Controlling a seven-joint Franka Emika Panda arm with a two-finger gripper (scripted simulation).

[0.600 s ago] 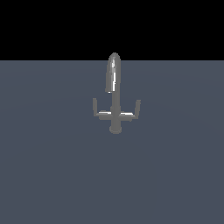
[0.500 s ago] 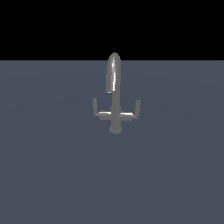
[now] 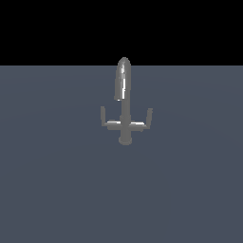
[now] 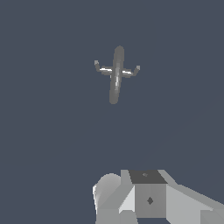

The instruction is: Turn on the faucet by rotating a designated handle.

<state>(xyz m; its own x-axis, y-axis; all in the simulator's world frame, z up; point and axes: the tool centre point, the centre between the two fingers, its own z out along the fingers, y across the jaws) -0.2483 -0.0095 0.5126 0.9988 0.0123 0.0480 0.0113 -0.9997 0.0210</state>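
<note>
Gripper: only its pale grey body shows in the wrist view; the fingertips lie out of frame, so whether the jaws are released or clenched cannot be told. It holds nothing that can be seen. The exterior view does not show the arm at all.

Surroundings: a flat slate-grey floor surrounds the faucet on every side. Nothing stands between gripper and faucet in the wrist view.

Faucet: upright, near the centre of the exterior view, round base on the floor, glossy arched spout above a thin column. Two L-shaped arms branch from the column at 3 and 9 o'clock, tips upturned.

Handle: the 9 o'clock arm in the exterior view, level.

Relative position: the faucet lies well apart from the gripper, untouched.
</note>
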